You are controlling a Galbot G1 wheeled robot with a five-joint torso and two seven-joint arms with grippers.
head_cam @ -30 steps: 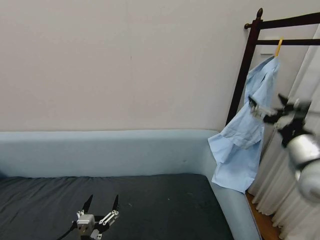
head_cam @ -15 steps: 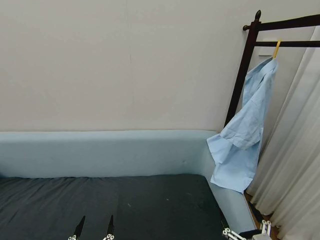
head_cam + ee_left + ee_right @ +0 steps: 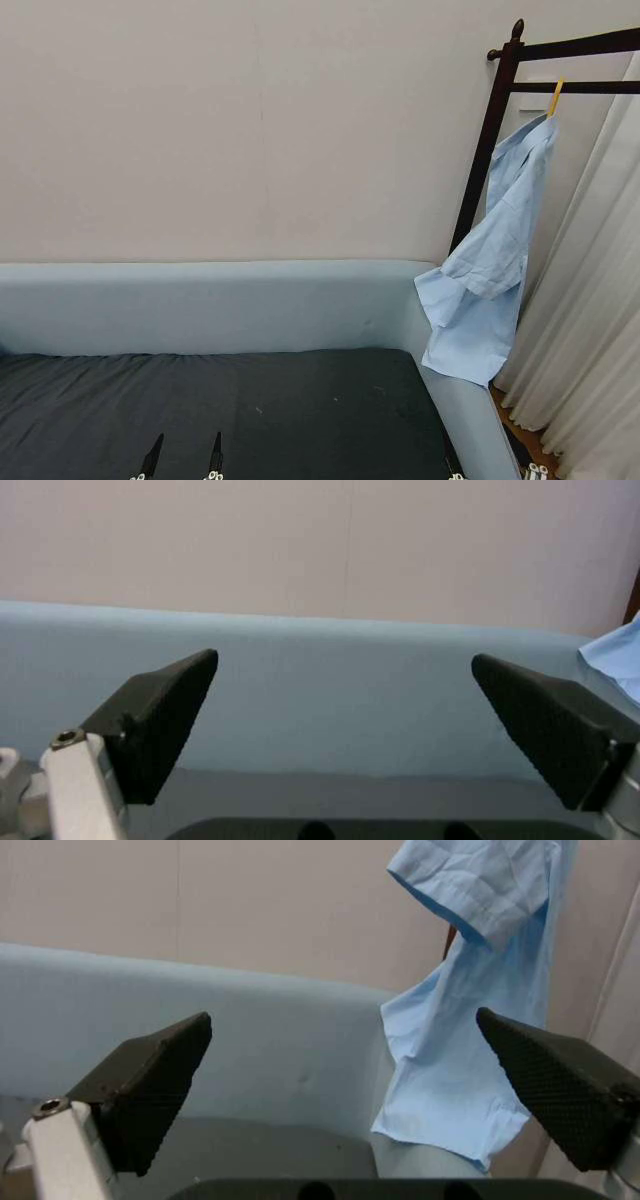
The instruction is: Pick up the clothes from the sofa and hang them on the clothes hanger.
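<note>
A light blue shirt (image 3: 487, 268) hangs on a yellow hanger (image 3: 556, 96) from the dark wooden clothes rack (image 3: 489, 130) at the right end of the sofa; its lower part drapes against the sofa's arm. My left gripper (image 3: 183, 462) sits low over the dark seat cushion (image 3: 260, 405), open, with nothing between its fingers (image 3: 160, 716). Just off the sofa's right end, my right gripper (image 3: 490, 474) is also low and open. The right wrist view looks up at the shirt (image 3: 470, 990) between empty fingers (image 3: 150, 1084).
The sofa has a pale blue backrest (image 3: 220, 305) against a plain wall. White curtains (image 3: 590, 330) hang right of the rack. Wooden floor (image 3: 520, 435) shows between sofa and curtain.
My right arm has left the shirt by the rack and dropped to the picture's bottom edge. The left gripper has also sunk lower. The shirt stays hanging.
</note>
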